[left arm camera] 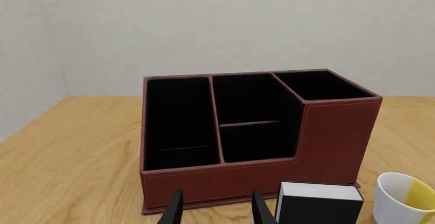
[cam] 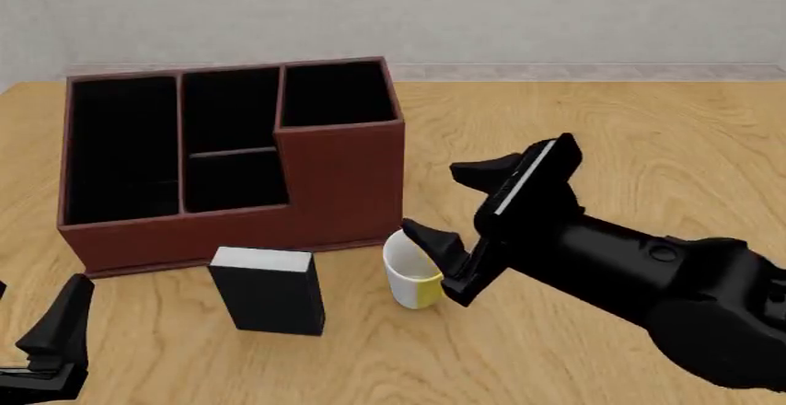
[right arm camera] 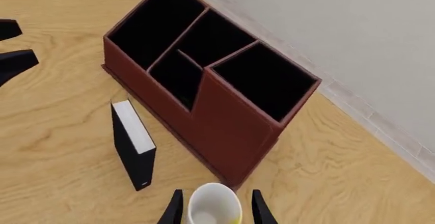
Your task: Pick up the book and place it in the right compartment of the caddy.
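The black book [cam: 268, 293] with a white page edge stands upright on the table just in front of the reddish-brown caddy [cam: 338, 179]. It also shows in the left wrist view [left arm camera: 319, 206] and the right wrist view [right arm camera: 134, 145]. The right compartment [cam: 334, 92] is the caddy's tall end block, black-lined and empty. My left gripper [cam: 31, 318] is open and empty at the near left, well left of the book. My right gripper [cam: 439, 204] is open, hovering over the mug, to the right of the book.
A white-and-yellow mug [cam: 411, 274] stands right of the book, near the caddy's front right corner; in the right wrist view it [right arm camera: 213, 208] lies between my open fingers. The caddy's long narrow section [cam: 123, 138] and two small middle sections are empty.
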`<state>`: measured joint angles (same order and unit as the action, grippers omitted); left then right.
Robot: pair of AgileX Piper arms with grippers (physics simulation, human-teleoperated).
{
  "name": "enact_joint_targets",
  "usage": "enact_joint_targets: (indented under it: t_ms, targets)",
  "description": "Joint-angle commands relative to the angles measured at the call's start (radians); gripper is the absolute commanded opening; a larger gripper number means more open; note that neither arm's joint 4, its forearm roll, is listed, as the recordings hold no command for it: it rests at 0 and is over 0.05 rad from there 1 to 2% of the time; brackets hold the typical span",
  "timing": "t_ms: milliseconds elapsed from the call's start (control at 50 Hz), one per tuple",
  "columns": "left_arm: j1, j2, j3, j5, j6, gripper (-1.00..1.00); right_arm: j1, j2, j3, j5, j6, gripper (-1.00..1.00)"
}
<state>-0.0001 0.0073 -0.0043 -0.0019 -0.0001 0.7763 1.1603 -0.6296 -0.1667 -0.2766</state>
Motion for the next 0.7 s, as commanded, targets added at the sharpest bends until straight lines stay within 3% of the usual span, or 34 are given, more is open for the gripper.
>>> enact_joint_targets:
  t_ms: [20,700]
  targets:
    - [0.000,0.000,0.000,0.000,0.000,1.00,0.041,0.140,-0.060,-0.023,-0.001,1.00]
    - [0.000,0.000,0.000,0.000,0.000,1.00,0.127,0.370,-0.168,-0.061,0.006,1.00]
